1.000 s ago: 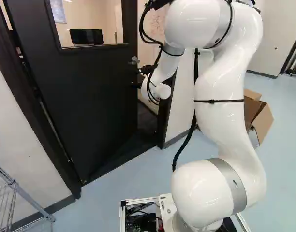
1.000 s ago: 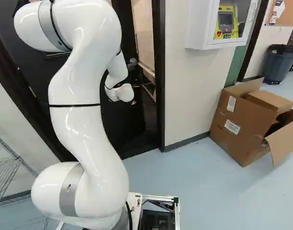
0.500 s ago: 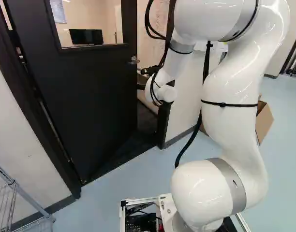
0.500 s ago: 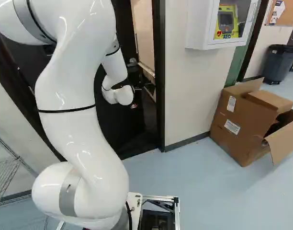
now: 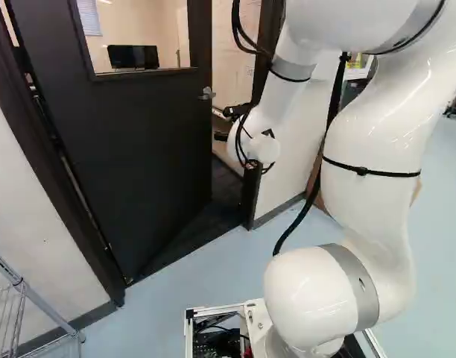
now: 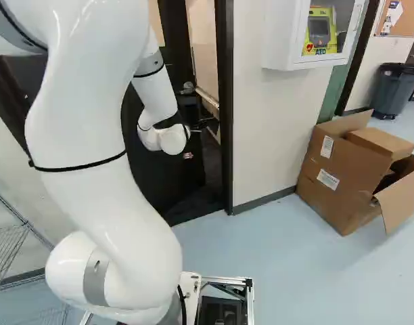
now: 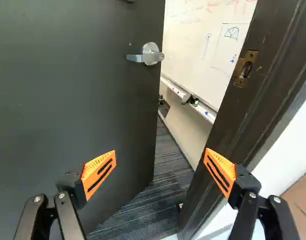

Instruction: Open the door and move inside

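Door [image 5: 131, 149] partly open, upper left of left base view. Gripper [image 7: 160, 160] spread wide, holding nothing, aimed between door and frame [image 7: 248, 110], presumably for pushing door inward.

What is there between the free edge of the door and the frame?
Between door and frame is an open gap: carpet below, whiteboard beyond. The wrist view shows this.

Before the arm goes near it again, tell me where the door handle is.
In the wrist view, the door handle is ahead of the open gripper, near the door's free edge.
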{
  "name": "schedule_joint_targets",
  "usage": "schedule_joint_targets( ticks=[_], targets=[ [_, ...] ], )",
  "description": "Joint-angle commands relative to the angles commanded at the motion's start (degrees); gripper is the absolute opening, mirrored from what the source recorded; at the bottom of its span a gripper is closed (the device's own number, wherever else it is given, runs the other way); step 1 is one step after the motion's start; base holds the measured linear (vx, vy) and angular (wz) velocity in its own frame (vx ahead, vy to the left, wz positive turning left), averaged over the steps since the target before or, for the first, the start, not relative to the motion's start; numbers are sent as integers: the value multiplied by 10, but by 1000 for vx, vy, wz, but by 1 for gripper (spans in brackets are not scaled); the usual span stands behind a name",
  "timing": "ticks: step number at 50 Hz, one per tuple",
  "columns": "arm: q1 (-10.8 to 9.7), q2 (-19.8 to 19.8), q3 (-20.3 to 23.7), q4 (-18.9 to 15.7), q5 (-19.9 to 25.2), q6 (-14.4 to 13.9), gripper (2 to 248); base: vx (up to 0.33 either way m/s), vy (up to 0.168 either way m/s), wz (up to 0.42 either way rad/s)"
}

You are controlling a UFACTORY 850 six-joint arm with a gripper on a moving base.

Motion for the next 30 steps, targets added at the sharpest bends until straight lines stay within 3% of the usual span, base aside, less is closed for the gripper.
schedule_joint_targets(
  ticks=[30],
  targets=[
    [-2,84,93,60,0,0,247,0,0,0]
  ],
)
